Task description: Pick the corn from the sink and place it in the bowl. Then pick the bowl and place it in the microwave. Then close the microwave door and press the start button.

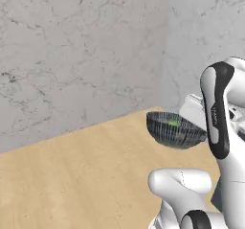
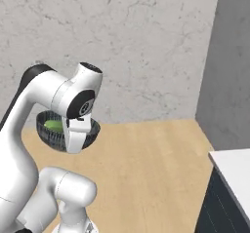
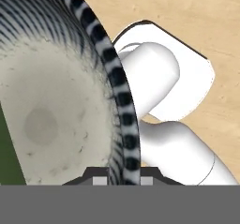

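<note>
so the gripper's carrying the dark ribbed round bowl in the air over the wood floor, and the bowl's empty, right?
Not empty. The left base view shows something green, apparently the corn, lying inside the dark ribbed round bowl; the right base view shows it too. The rest holds: the bowl is up in the air over the wood floor, and the hand view shows the gripper with its tips either side of the bowl's rim.

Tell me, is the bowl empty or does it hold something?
Not empty: the bowl, held in the air, holds something green, likely the corn's husk end.
</note>
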